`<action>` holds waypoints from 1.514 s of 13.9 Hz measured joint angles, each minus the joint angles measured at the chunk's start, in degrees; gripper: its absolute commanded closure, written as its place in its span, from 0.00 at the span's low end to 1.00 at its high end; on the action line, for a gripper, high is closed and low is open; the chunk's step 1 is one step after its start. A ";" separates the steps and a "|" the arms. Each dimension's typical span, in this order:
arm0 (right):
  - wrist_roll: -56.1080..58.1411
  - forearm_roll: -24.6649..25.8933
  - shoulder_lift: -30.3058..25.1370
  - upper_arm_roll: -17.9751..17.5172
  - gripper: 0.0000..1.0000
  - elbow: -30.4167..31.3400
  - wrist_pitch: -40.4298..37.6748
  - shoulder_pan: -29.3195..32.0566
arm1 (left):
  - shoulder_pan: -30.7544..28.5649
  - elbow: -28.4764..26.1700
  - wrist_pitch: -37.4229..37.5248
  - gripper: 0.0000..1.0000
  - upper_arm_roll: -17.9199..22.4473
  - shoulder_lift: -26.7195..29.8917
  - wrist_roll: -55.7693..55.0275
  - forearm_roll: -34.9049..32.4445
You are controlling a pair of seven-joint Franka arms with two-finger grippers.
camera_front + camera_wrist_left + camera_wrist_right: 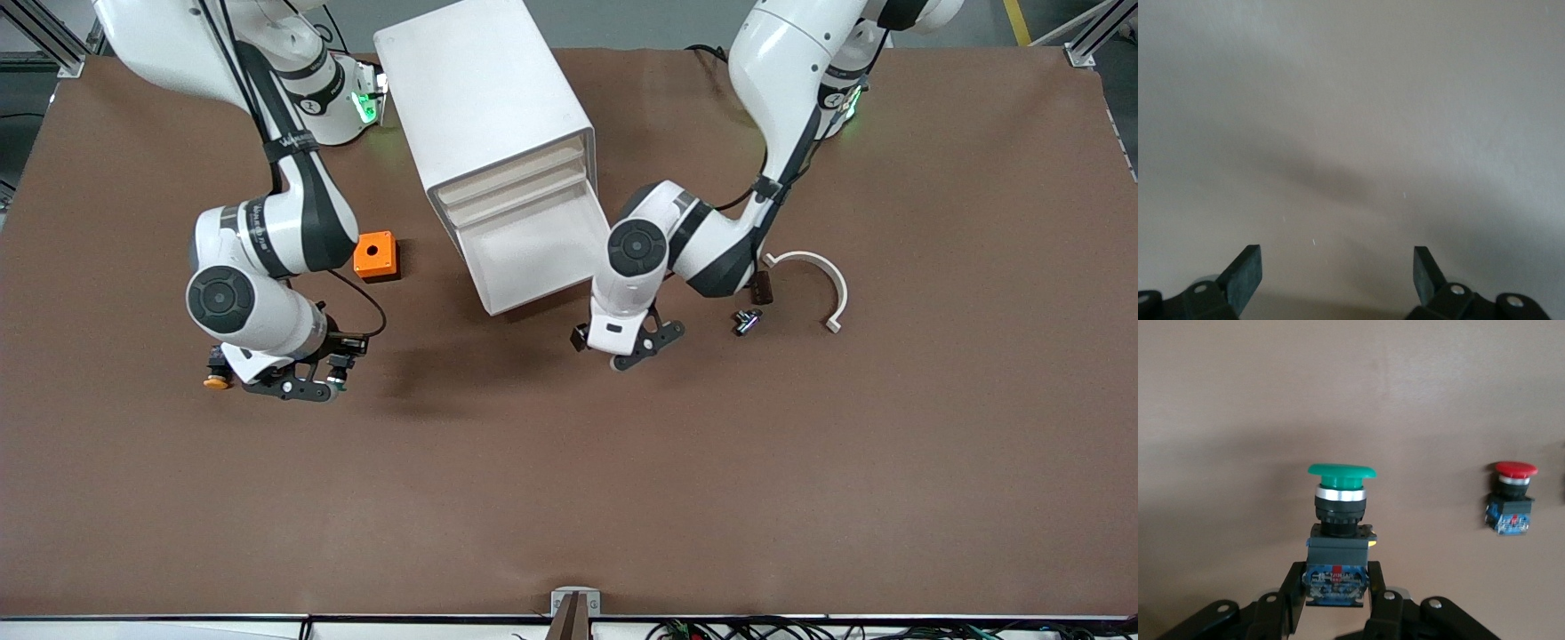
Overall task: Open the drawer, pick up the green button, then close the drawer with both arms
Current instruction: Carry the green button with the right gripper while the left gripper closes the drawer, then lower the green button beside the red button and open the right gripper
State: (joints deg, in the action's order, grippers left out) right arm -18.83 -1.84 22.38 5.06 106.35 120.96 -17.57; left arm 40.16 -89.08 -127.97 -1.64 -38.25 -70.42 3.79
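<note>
The right claw (1336, 603) pinches the light, rigid button (1339, 523) by its blocky base, while the left claw (1338, 273) hangs spread.

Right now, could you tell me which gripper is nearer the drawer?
Left. The left gripper is over the table beside the drawer; the right gripper, holding the button, is toward the right arm's end.

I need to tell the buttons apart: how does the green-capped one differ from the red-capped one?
The green button has a green cap and is clamped in the right hand; the red button has a red cap and lies free on the table. Both are mushroom-capped with black bodies, on their sides.
</note>
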 measured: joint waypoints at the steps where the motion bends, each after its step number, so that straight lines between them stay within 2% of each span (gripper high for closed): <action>1: 0.67 0.00 -0.09 0.00 1.00 2.38 2.92 0.61 | 1.03 -0.12 0.00 0.00 -0.02 0.13 -0.90 -0.01; 5: 3.52 0.01 -0.10 -0.02 1.00 10.75 13.63 1.86 | 4.42 -0.48 -0.07 0.00 -0.03 0.26 -1.91 -0.02; 13: 5.90 4.12 -0.62 0.00 1.00 19.64 24.80 5.56 | 7.80 -1.41 -0.81 0.00 -0.24 0.25 -1.92 -0.03; 21: 6.08 4.24 -3.25 -0.51 1.00 22.96 26.31 6.64 | 10.83 -1.76 -0.85 0.00 -1.14 -0.47 -2.37 0.04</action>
State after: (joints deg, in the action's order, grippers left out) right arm -12.74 2.40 19.13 4.55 129.31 147.26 -10.93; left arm 50.99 -90.84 -128.83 -2.78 -38.72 -72.79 3.83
